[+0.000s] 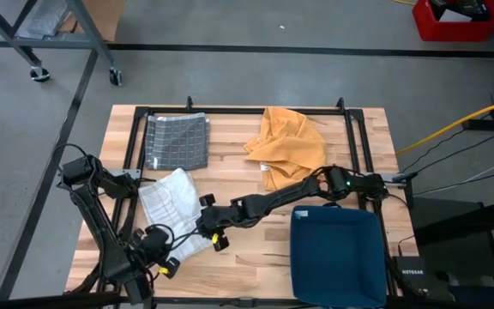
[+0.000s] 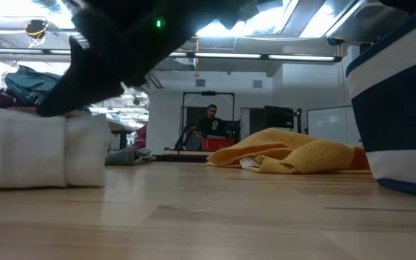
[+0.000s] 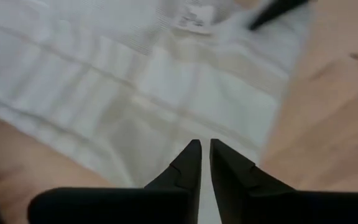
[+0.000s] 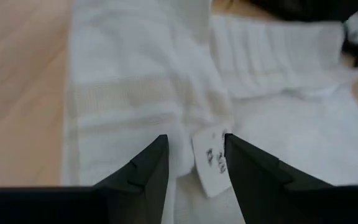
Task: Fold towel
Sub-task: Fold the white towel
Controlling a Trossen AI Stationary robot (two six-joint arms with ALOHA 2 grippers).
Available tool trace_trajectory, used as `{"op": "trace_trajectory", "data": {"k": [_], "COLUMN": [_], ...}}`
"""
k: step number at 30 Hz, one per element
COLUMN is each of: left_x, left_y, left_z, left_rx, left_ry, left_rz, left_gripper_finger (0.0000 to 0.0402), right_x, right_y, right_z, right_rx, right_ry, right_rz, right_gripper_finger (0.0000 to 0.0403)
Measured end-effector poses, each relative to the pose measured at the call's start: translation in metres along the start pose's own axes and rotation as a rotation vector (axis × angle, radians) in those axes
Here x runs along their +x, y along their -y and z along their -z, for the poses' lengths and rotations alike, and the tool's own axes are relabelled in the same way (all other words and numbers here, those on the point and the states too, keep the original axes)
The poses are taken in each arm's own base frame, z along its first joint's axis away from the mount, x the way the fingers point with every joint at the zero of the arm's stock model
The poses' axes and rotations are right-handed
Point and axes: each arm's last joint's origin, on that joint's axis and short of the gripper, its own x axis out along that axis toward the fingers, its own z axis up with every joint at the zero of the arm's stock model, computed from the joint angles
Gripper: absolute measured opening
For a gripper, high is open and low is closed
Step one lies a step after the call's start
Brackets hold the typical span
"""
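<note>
On the wooden table [image 1: 230, 172], the white towel [image 1: 171, 210] lies between both arms, partly doubled over so its edge can be taken. Just behind it sit a grey towel [image 1: 177, 142] and an orange cloth [image 1: 288, 142]; a blue bin [image 1: 337, 256] stands beside the right arm. Left gripper [image 3: 204, 149] is nearly closed, empty above the towel. Right gripper [image 4: 194, 149] straddles the towel's label [image 4: 211, 160], fingers parted.

Two dark, slim, jointed arms, black cables looped along them; small green light on the right arm [image 1: 347, 182]; yellow markings near each claw; tapered black fingers [image 4: 146, 174].
</note>
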Motion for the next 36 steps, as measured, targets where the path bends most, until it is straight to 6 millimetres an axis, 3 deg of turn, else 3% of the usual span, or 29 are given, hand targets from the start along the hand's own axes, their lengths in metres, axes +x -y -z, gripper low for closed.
{"op": "trace_trajectory", "data": {"k": [9,21,36], "left_x": [0.015,0.047,0.046], "left_y": [0.009,0.018,0.038], "left_z": [0.016,0.040,0.051], "left_rx": [0.031,0.037,0.125], "left_ry": [-0.022,-0.026,-0.109], "left_rz": [0.010,-0.031,0.162], "left_gripper_finger": [0.0001,0.0001,0.0003], "right_x": [0.021,0.019,0.002], "right_y": [-0.012,-0.024,-0.106], "right_z": [0.022,0.029,0.020], "right_rx": [0.002,0.106,0.176], "right_ry": [-0.080,-0.173,-0.240], "right_rz": [-0.048,-0.117,-0.157], "right_gripper_finger": [0.0160,0.0160,0.0160]}}
